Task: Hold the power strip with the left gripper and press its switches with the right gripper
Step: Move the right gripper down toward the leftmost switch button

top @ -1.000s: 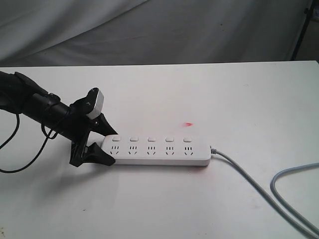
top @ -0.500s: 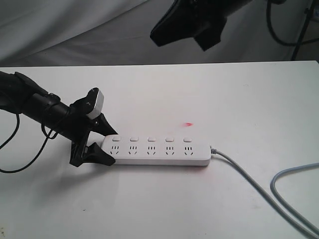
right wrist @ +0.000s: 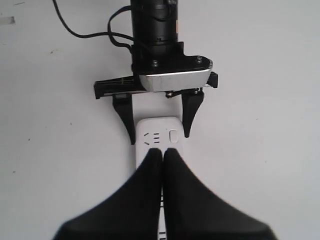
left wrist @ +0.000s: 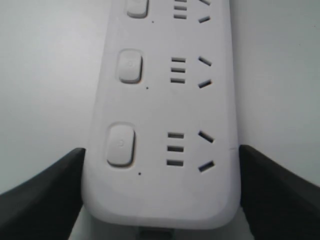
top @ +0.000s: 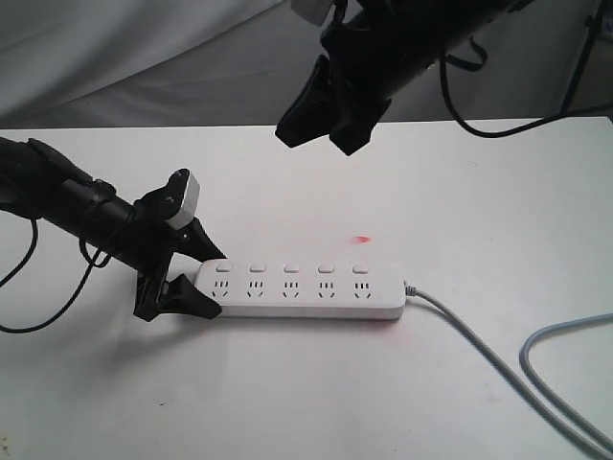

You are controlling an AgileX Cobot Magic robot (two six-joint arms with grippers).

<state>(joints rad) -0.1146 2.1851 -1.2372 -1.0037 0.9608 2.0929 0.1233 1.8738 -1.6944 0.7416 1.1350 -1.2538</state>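
The white power strip (top: 306, 290) lies flat on the white table, with its switches (top: 291, 268) in a row along the far side. My left gripper (top: 213, 281) straddles the strip's left end, one finger on each long side, shut on it. In the left wrist view the black fingers (left wrist: 47, 197) press against both edges of the power strip (left wrist: 165, 110), and the nearest switches (left wrist: 121, 145) show. My right gripper (top: 314, 134) hangs shut in the air well above the strip. The right wrist view looks down past the right gripper (right wrist: 163, 152) at the power strip (right wrist: 160, 131) and the left gripper (right wrist: 160, 132).
A grey cable (top: 498, 364) runs from the strip's right end toward the front right and loops back at the table's edge. A small red light spot (top: 361, 239) lies on the table behind the strip. Grey cloth (top: 144, 57) hangs behind the table.
The right arm has come into view from the top and dropped lower, toward the strip. The left gripper and the power strip have not moved.
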